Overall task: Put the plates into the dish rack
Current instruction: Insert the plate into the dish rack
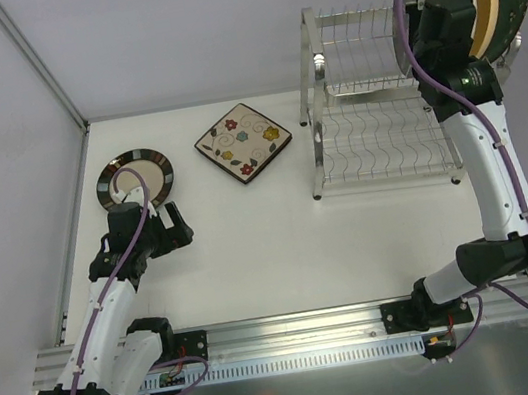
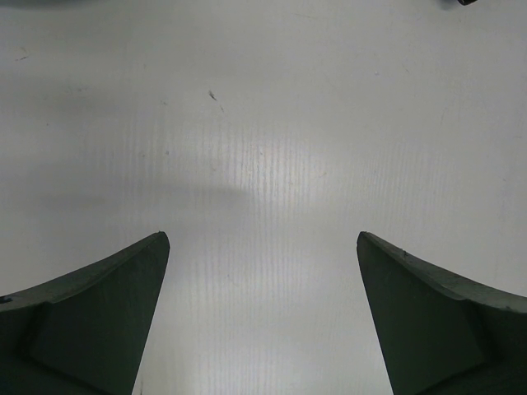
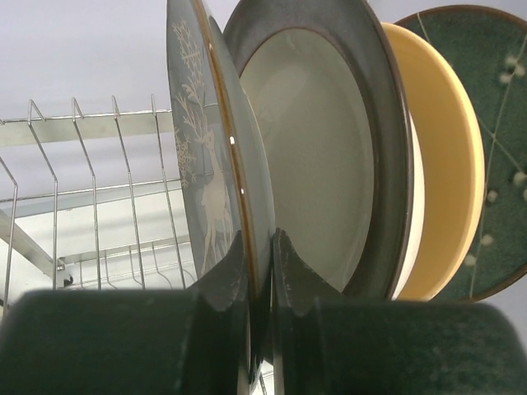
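Right wrist view: right gripper [image 3: 262,247] is clamped on the bottom rim of an upright deer-pattern plate [image 3: 210,164]. Four more plates stand on edge in a row beside it: a dark-rimmed plate with a cream centre [image 3: 321,156], a white plate, a yellow plate [image 3: 445,181], then a dark green plate with white specks [image 3: 494,123]. Bare rack wires show on the other side of the deer plate. Can't tell whether the deer plate sits in a slot.

Top view: the yellow and green plates, the edge of the white one and part of the deer plate show past the right wrist; the dark-rimmed one is hidden. They're at the right end of the upper shelf of the dish rack [image 1: 383,152], which stands at the far right corner of the table [image 1: 282,245]. This view also has what the wrist views miss: a round striped-rim plate [image 1: 160,169] near the left edge, and a square floral plate [image 1: 244,142] near the middle of the far edge, both lying flat.

Left wrist view: left gripper [image 2: 262,239] has its fingers wide apart, holding nothing, only bare table under it. From the top it sits just on the near side of the striped-rim plate.

Count: seven plates (five at the rack, two on the table), one rack.
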Available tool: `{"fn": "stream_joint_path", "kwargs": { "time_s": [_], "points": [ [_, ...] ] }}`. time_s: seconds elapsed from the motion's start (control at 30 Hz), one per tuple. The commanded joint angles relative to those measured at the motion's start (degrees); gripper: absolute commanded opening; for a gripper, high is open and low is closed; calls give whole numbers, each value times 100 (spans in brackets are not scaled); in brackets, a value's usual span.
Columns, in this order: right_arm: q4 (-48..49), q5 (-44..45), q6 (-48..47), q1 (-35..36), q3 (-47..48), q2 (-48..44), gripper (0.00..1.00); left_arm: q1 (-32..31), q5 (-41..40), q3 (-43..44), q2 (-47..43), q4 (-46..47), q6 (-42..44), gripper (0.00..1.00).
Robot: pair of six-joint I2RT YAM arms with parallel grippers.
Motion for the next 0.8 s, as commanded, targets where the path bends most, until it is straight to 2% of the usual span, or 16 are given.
{"fn": "stream_joint_path", "kwargs": {
  "time_s": [0.0, 0.43, 0.53, 0.6, 0.73, 0.77],
  "points": [
    [625, -17, 291, -66, 130, -163, 0, 3, 90, 210, 44, -46, 89, 99],
    [299, -272, 705, -101, -196, -295, 1, 3, 134, 210, 44, -46, 89, 99],
    [247, -342, 749, -101, -266, -374, 7, 3, 143, 219, 44, -46, 89, 99],
    [186, -334, 766, -101, -284, -383, 16, 3, 151, 210, 44, -46, 89, 99],
    [176, -316, 766, -101, -363, -462, 21, 11, 160, 219, 35, -46, 89, 99],
    [177, -325, 766, -101, -389, -497, 25, 11, 160, 210, 35, -46, 89, 99]
  ]
}}
